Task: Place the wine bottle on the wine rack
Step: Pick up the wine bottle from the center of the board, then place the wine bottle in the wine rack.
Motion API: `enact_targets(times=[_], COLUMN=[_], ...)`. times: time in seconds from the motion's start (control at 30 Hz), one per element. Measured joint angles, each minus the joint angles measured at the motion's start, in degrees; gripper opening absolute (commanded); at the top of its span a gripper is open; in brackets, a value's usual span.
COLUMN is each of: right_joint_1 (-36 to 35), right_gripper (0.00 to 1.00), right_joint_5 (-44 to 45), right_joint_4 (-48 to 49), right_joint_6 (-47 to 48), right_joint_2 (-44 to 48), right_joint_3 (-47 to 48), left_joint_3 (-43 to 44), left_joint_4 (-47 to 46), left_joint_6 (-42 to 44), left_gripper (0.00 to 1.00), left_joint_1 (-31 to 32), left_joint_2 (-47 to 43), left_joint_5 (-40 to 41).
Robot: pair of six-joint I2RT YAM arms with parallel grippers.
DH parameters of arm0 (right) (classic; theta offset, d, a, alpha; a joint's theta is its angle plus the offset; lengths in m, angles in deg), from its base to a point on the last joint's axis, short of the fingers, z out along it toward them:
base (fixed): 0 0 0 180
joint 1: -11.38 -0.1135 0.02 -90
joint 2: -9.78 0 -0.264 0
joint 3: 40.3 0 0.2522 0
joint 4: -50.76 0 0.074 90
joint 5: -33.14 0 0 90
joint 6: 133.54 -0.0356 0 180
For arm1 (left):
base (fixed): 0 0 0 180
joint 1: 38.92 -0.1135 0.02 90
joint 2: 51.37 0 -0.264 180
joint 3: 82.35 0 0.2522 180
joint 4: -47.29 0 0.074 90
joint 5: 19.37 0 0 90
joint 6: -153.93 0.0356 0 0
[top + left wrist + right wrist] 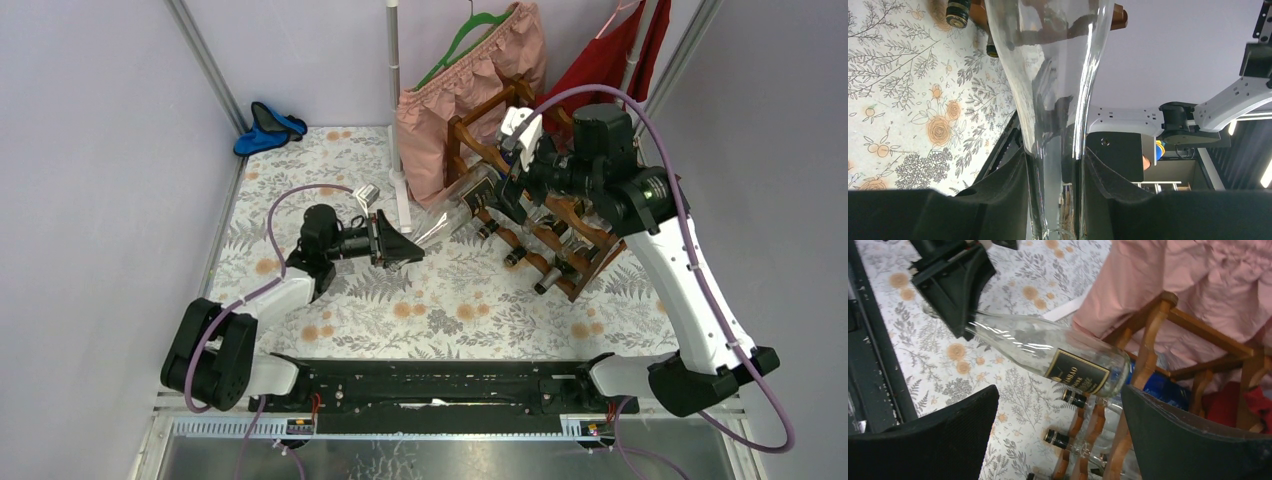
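A clear glass wine bottle (450, 215) with a black label (1077, 372) hangs tilted over the floral tablecloth. My left gripper (395, 245) is shut on its neck; both dark fingers (1013, 187) press the glass (1053, 85). The bottle's base (1113, 375) reaches the near corner post of the reddish-brown wooden wine rack (560, 225), seen as well in the right wrist view (1148, 340). My right gripper (505, 190) hovers over the rack and the bottle's base, open wide (1058, 405), holding nothing.
Several dark-capped bottles (1063, 439) lie in the rack's lower tiers. A pink garment (470, 80) and a red one (610, 60) hang behind the rack. A white pole (397, 100) stands left of it. A blue object (268, 127) sits at the far left.
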Motion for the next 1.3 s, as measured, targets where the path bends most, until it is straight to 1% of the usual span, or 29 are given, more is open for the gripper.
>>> enact_targets(times=[0.2, 0.37, 0.63, 1.0, 1.3], right_joint_1=[3.3, 3.6, 4.2, 4.9, 5.1], right_gripper=[1.00, 1.00, 1.00, 1.00, 1.00], right_joint_5=[0.1, 0.0, 0.0, -0.1, -1.0], right_joint_4=[1.0, 2.0, 2.7, 2.7, 2.8], right_joint_6=[-1.3, -1.6, -1.8, -1.8, -1.8], right_joint_2=[-1.5, -1.5, -1.5, -1.4, -0.8], right_joint_3=[-0.5, -0.8, -1.5, -3.0, -3.4], left_joint_3=[0.3, 0.5, 1.5, 5.1, 5.8], left_joint_4=[0.1, 0.1, 0.1, -0.2, -4.3], left_joint_6=[0.2, 1.5, 2.4, 2.5, 1.0], left_gripper=[0.00, 0.00, 0.00, 0.00, 0.00], left_joint_1=[-1.3, -2.8, -4.0, -6.0, -6.4], left_joint_2=[1.6, 1.8, 5.0, 8.9, 13.7], left_joint_5=[-1.1, -1.4, -1.4, -1.4, -1.6])
